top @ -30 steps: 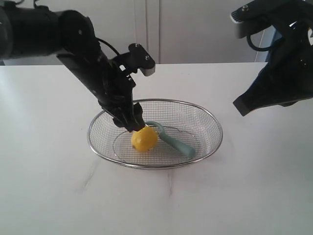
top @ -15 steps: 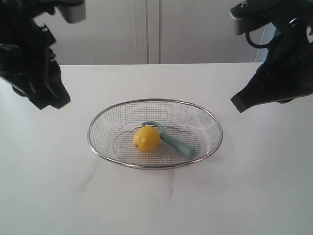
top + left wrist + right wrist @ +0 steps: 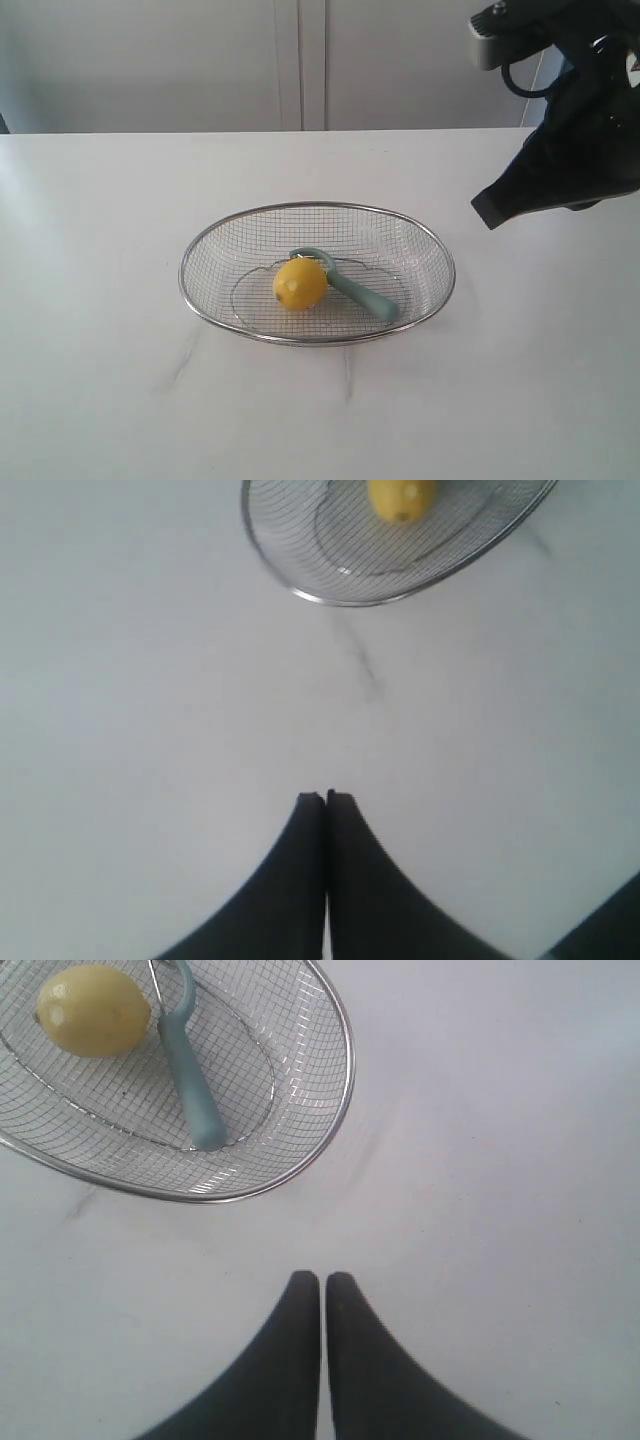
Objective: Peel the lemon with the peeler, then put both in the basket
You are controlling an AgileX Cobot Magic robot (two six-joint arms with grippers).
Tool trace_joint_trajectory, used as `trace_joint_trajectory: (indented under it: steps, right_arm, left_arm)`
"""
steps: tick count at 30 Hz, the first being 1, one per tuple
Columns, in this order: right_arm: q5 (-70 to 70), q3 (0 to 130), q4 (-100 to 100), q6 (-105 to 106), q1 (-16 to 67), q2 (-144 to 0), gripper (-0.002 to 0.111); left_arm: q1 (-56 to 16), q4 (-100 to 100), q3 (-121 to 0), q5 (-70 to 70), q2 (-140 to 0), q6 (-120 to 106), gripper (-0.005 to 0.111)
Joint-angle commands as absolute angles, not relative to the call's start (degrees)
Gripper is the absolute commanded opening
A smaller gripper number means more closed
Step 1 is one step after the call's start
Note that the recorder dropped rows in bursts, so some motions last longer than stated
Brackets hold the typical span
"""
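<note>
The lemon (image 3: 300,284) and peeler (image 3: 358,290) lie side by side inside the basket (image 3: 318,206) on the desk (image 3: 120,380). The left hand (image 3: 326,798) and right hand (image 3: 322,1278) are clenched on nothing, well apart from it. The placing step looks finished, so no further move seems needed.

The lemon (image 3: 300,284) hides part of the peeler (image 3: 362,295) head in the exterior view, and the blade is too small to make out. The right arm (image 3: 575,140) runs off the top and right edges there, and its fingers are lost in the dark mass. Both wrist views crop the basket (image 3: 340,602). The left one also crops the lemon, and the right one crops the peeler's head. The left gripper (image 3: 326,798) and right gripper (image 3: 322,1278) show only their tips. A dark shape (image 3: 605,925) in one corner cannot be identified.
</note>
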State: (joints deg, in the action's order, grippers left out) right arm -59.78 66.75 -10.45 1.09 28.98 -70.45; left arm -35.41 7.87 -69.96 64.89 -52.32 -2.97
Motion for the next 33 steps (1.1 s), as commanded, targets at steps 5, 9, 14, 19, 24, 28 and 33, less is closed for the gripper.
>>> trace_joint_trajectory:
  steps: [5,9,14,19,24,28,33]
  right_arm:
    - [-61.0,66.6,-10.3,-3.3,28.6,-70.1,0.003]
    - [-61.6,65.8,-10.0,-5.2,28.6,-67.4,0.003]
    - [-57.2,60.6,-10.0,-9.4,28.6,-58.2,0.003]
    - [-55.3,52.4,-10.0,-12.6,28.6,-45.9,0.003]
    - [-55.2,46.2,-11.0,-13.8,28.6,-33.5,0.003]
    - [-51.2,40.3,-16.5,-13.7,28.6,-25.2,0.003]
    - [-39.9,32.1,-23.1,-15.5,28.6,-20.2,0.003]
  left_arm:
    - [-35.5,14.8,-55.7,70.0,-37.2,7.7,0.000]
    - [-35.5,13.1,-49.5,70.0,-32.9,8.2,0.000]
    - [-35.5,9.4,-42.2,63.0,-30.0,9.0,0.000]
    - [-35.5,6.1,-36.7,48.7,-30.0,9.0,0.000]
    - [-35.5,4.7,-32.5,38.8,-30.0,9.0,0.000]
    - [-35.5,3.5,-31.1,35.6,-30.0,9.0,0.000]
    - [-35.5,3.5,-31.1,33.4,-30.0,9.0,0.000]
